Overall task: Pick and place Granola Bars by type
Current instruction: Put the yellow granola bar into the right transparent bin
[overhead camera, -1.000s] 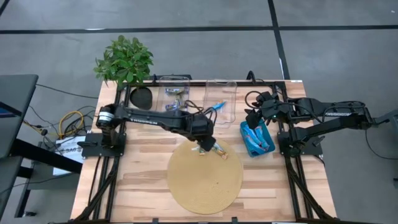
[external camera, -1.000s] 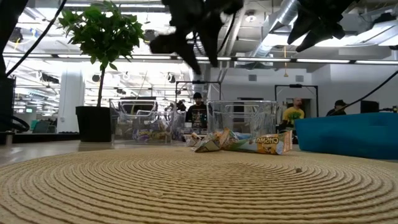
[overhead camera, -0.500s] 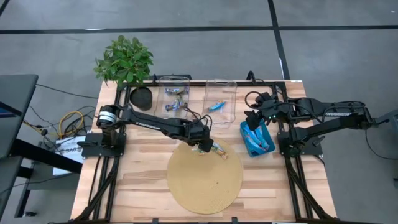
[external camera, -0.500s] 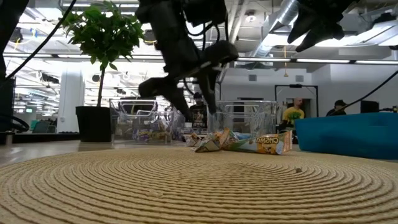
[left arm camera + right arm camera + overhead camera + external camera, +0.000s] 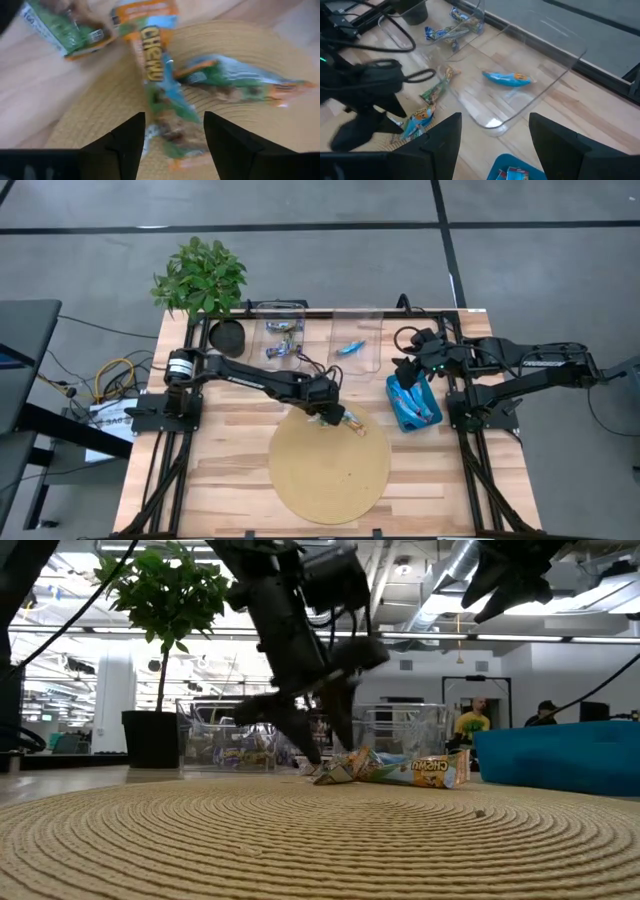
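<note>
The Granola Bars [image 5: 160, 95] still to be sorted are clustered at the round woven mat's [image 5: 330, 480] twelve o'clock edge. Within the last second the left gripper [image 5: 318, 740] has been lowered from well above the pile to just over it, fingers spread astride one green-and-blue bar; a grasp is judged imminent. One blue bar [image 5: 506, 78] is seen in the clear bin [image 5: 357, 345] at one o'clock of the pile, several multicoloured bars in the second clear bin [image 5: 282, 330] at eleven o'clock. More blue bars are held in the teal tray [image 5: 412, 402] at three o'clock, above which the right gripper [image 5: 407, 375] waits, fingers apart and empty.
</note>
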`<state>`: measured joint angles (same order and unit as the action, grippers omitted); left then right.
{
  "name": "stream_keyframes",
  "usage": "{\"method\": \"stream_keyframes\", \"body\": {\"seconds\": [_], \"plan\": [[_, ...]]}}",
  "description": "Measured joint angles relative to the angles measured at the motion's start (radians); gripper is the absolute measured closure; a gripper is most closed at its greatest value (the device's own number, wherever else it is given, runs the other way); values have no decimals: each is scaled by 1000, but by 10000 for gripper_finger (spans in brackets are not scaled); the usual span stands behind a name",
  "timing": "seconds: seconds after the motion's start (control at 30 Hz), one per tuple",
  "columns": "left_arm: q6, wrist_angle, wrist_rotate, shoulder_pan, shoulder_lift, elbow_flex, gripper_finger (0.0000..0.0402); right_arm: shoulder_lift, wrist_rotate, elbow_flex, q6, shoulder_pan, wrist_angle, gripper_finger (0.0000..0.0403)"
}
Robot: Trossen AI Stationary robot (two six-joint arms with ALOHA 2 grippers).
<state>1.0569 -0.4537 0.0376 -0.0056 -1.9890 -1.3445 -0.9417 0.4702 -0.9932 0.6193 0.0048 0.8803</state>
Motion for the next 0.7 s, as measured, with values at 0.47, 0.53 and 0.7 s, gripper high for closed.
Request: {"method": "stream_keyframes", "body": {"seconds": [0.47, 0.53, 0.7], "plan": [[-18, 18, -37, 23, -54, -8, 219, -1, 0, 0, -1, 0, -1, 180], [-18, 17, -44, 23, -54, -10, 234, -1, 0, 0, -2, 0, 1, 180], [-43, 14, -48, 23, -54, -32, 301, -1, 0, 0, -23, 0, 0, 180]]}}
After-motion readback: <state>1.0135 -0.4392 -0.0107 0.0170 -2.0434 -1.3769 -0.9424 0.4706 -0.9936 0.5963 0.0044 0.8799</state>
